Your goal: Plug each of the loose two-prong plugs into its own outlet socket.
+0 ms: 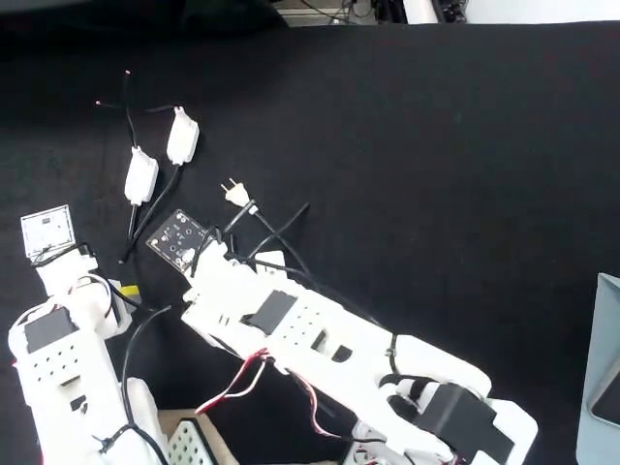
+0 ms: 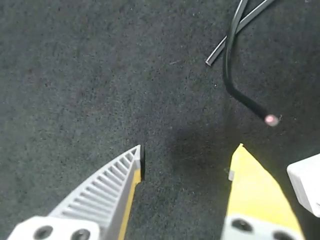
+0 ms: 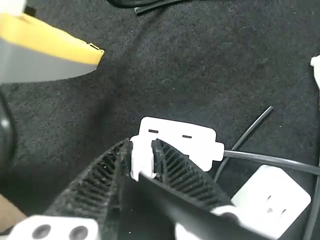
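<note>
A loose two-prong plug (image 1: pixel 235 194) lies on the black cloth with its black cable trailing toward the arms. Two white oblong outlet sockets (image 1: pixel 141 175) (image 1: pixel 182 137) lie farther left on thin black cables. In the right wrist view my right gripper (image 3: pixel 142 161) is shut on a small white plug above a white outlet socket (image 3: pixel 181 141) with two slots facing up. A second white socket (image 3: pixel 272 196) lies just beside it. My left gripper (image 2: pixel 187 170) is open over bare cloth, close to a black cable with a pink tip (image 2: pixel 270 119). Its yellow finger (image 3: pixel 47 35) appears close by in the right wrist view.
The right arm (image 1: pixel 310 329) stretches from the bottom right across the middle, covering the cloth under it. The left arm (image 1: pixel 63 349) stands at the bottom left. A grey-blue container (image 1: pixel 605 368) sits at the right edge. The cloth's far right half is open.
</note>
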